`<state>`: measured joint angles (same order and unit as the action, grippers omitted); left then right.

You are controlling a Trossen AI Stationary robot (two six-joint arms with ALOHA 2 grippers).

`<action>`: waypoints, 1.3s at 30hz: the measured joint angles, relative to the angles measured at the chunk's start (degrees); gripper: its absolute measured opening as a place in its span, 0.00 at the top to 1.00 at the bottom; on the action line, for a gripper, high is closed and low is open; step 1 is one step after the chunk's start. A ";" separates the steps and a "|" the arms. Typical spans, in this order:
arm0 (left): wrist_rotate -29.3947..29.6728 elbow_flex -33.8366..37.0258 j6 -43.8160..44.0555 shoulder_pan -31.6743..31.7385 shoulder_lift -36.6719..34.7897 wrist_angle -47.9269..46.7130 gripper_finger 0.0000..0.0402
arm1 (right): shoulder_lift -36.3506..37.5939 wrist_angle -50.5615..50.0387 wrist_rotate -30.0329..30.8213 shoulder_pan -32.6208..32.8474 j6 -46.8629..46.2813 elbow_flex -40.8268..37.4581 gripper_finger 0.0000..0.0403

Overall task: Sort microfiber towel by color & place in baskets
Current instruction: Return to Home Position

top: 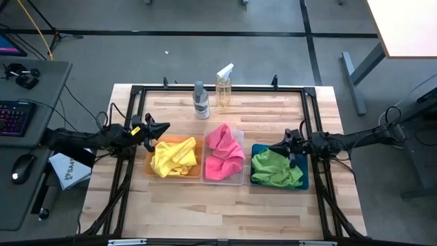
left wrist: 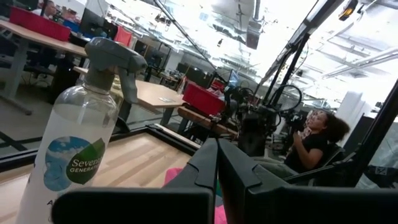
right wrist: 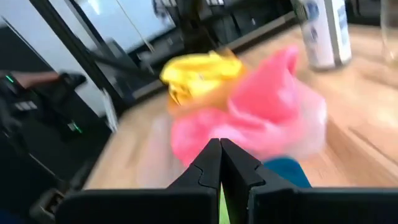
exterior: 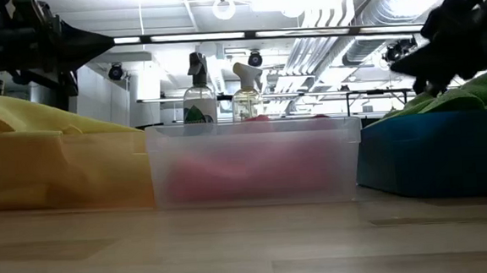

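In the baskets (exterior: 414,156), color-matched towels (top: 224,154)

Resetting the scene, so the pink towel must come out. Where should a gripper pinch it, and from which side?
Likely best: pinch the pink towel by its raised peak toward the spray bottles, from straight above; the peak tops the clear bin rim.

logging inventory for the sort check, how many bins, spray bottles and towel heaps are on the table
shallow plastic bins: 3 (translucent orange, clear, teal blue)
clear spray bottles: 2
fuzzy microfiber towel heaps: 3 (yellow, pink, green)
total: 8
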<state>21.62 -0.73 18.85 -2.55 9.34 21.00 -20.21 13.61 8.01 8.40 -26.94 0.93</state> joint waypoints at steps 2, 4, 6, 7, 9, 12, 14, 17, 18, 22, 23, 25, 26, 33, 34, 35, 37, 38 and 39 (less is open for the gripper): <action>-0.01 -0.02 0.00 -0.01 -1.52 -1.85 1.00 | 0.00 -3.34 0.00 0.00 0.00 0.00 1.00; -0.01 -0.02 0.00 0.00 -3.60 -3.90 1.00 | 0.00 -6.51 0.00 0.00 0.00 0.00 1.00; -0.01 -0.02 0.00 -0.01 -5.81 -5.84 1.00 | 0.00 -9.16 0.00 0.00 0.00 0.00 1.00; -0.01 -0.02 0.00 0.00 -6.89 -7.04 1.00 | 0.00 -10.27 0.00 0.00 0.00 0.00 1.00; -0.03 -0.02 -0.01 0.18 -9.00 -8.60 1.00 | 0.02 -12.45 0.00 0.00 0.00 0.00 1.00; 0.01 -0.02 0.00 0.80 -9.14 -9.34 1.00 | 1.37 -12.54 -0.07 0.00 0.01 0.00 1.00; 0.00 0.00 0.00 0.82 -9.14 -9.57 1.00 | 3.23 -12.49 -0.04 0.00 0.00 0.00 1.00; -0.01 0.00 0.00 0.80 -9.13 -10.78 1.00 | 7.88 -12.53 -0.04 0.00 0.00 0.00 1.00; -0.01 0.00 0.00 0.80 -9.13 -10.78 1.00 | 9.76 -12.51 -0.04 -0.10 0.00 0.00 1.00; -0.03 0.00 0.00 0.80 -9.13 -10.94 1.00 | 17.31 -12.51 -0.09 -0.65 0.00 0.00 1.00; -0.01 0.00 0.00 0.80 -9.14 -10.89 1.00 | 19.28 -12.51 -0.06 -1.05 0.00 0.00 1.00; -0.01 0.00 0.00 0.80 -9.13 -10.89 1.00 | 20.18 -11.04 0.08 -2.17 -0.01 0.09 1.00; -0.05 0.00 0.00 0.80 -9.13 -10.94 1.00 | 20.18 -10.71 0.08 -2.67 -0.03 -0.33 1.00; -0.19 0.00 0.00 0.80 -9.14 -10.95 1.00 | 20.20 -11.56 -0.59 -5.75 -0.02 -0.35 1.00; -0.19 0.00 0.00 0.80 -9.13 -10.97 1.00 | 20.20 -11.56 -0.59 -5.98 0.00 -0.35 1.00; -0.19 0.00 0.00 0.80 -9.13 -10.91 1.00 | 20.20 -11.55 -0.59 -6.21 0.00 -0.35 1.00; -0.21 0.00 0.00 0.80 -9.13 -10.93 1.00 | 20.20 -11.55 -0.61 -6.16 0.00 -0.35 1.00; -0.19 0.00 0.00 0.80 -9.13 -10.93 1.00 | 20.20 -11.55 -0.61 -6.16 -0.02 -0.35 1.00; -0.21 0.00 0.00 0.80 -9.13 -10.93 1.00 | 20.20 -11.57 -0.61 -6.16 0.00 -0.35 1.00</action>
<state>21.41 -0.73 18.85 -1.76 0.21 10.07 -0.01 2.04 7.40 2.24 -26.94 0.58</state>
